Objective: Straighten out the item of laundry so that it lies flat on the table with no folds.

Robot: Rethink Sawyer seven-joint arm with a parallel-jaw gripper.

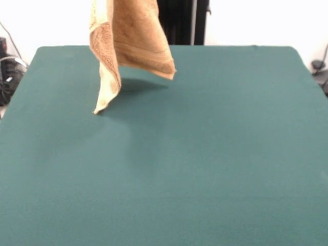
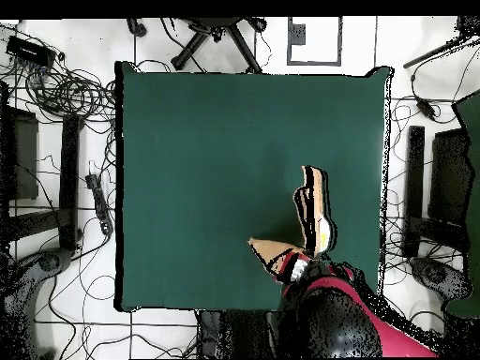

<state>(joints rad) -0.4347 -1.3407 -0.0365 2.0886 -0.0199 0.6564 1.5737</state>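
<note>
The orange-tan towel [image 1: 136, 36] hangs crumpled in the air over the far left part of the dark green table [image 1: 205, 154]. Its top runs out of the front view. One long corner [image 1: 98, 108] droops down to just about the table top, and a second corner [image 1: 169, 72] hangs free above its shadow. In the overhead view the towel [image 2: 314, 202] shows as a narrow folded strip near the table's [image 2: 206, 169] lower right. My gripper [image 2: 298, 270] sits at the towel's lower end under the red and black arm [image 2: 337, 319], shut on the towel. The tag does not show clearly.
The black pedestal [image 1: 182, 20] stands behind the table's far edge. Cables and gear [image 2: 66, 94] lie on the floor left of the table, chair bases [image 2: 220, 37] beyond its top edge, and dark stands [image 2: 436, 187] to its right.
</note>
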